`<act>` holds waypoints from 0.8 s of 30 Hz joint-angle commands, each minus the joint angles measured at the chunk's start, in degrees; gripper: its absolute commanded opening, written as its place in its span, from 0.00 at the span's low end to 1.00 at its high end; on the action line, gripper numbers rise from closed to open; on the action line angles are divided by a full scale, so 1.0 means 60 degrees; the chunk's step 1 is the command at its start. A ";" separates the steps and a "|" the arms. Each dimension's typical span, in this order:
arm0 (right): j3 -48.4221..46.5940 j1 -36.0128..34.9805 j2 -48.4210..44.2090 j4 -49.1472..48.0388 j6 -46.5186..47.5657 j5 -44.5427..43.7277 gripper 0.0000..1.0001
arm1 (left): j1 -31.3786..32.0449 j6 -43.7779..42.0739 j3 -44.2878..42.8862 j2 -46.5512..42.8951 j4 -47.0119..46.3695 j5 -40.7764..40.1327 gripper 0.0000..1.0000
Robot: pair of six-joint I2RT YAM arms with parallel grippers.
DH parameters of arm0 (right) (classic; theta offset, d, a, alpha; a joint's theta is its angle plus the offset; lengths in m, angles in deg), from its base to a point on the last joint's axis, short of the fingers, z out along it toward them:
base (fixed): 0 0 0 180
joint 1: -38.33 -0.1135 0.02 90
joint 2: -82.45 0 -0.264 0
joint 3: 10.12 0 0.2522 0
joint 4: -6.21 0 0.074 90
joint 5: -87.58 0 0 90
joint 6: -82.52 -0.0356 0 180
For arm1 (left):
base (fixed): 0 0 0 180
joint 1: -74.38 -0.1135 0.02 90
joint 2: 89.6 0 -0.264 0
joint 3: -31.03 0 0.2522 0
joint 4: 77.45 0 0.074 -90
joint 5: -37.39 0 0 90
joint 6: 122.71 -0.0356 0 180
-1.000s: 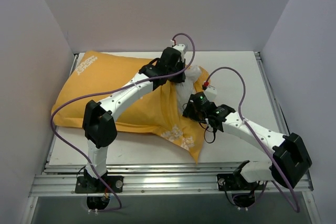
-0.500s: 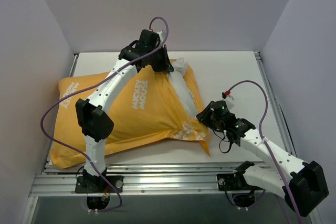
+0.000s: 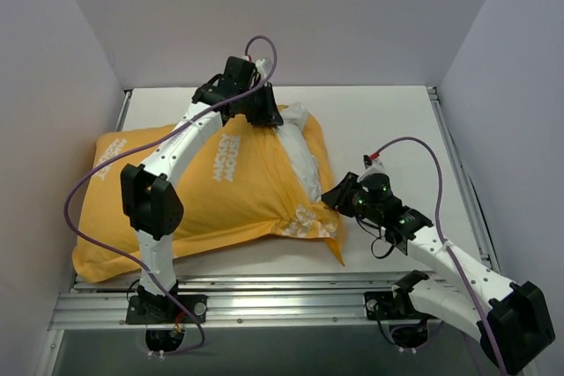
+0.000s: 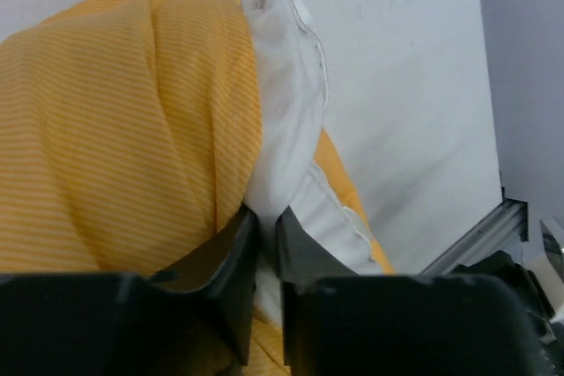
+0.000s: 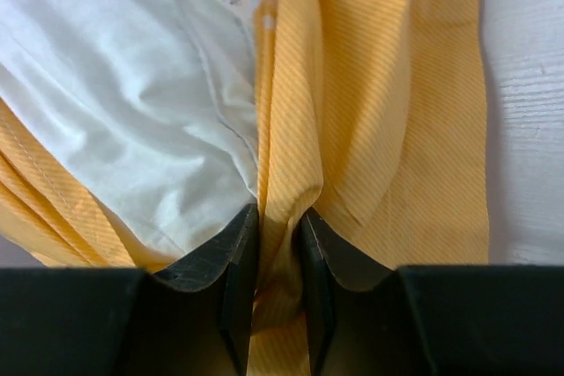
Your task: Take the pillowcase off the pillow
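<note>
The orange-yellow pillowcase [image 3: 203, 187] lies across the left and middle of the table, white lettering up. The white pillow [image 3: 298, 149] shows through its open right end. My left gripper [image 3: 271, 117] is at the far corner of that opening, shut on a fold of the white pillow [image 4: 286, 121], with the orange pillowcase [image 4: 115, 129] beside it. My right gripper [image 3: 335, 195] is at the near right corner, shut on a bunch of the pillowcase [image 5: 352, 112]; the pillow [image 5: 115, 85] lies to its left.
The white table top [image 3: 397, 129] lies to the right of the pillow. Purple-grey walls [image 3: 53, 85] close in the left, back and right. A metal rail [image 3: 282, 305] runs along the near edge by the arm bases.
The pillowcase and pillow have swung left and down toward the near left corner. My left gripper moved to the left, my right gripper closed on the pillowcase corner.
</note>
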 commanded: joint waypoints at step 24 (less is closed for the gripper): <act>-0.1081 0.0110 0.2077 -0.1100 0.2112 0.0954 0.00 | 0.4446 -0.4232 0.3488 -0.1777 -0.1062 -0.5721 0.86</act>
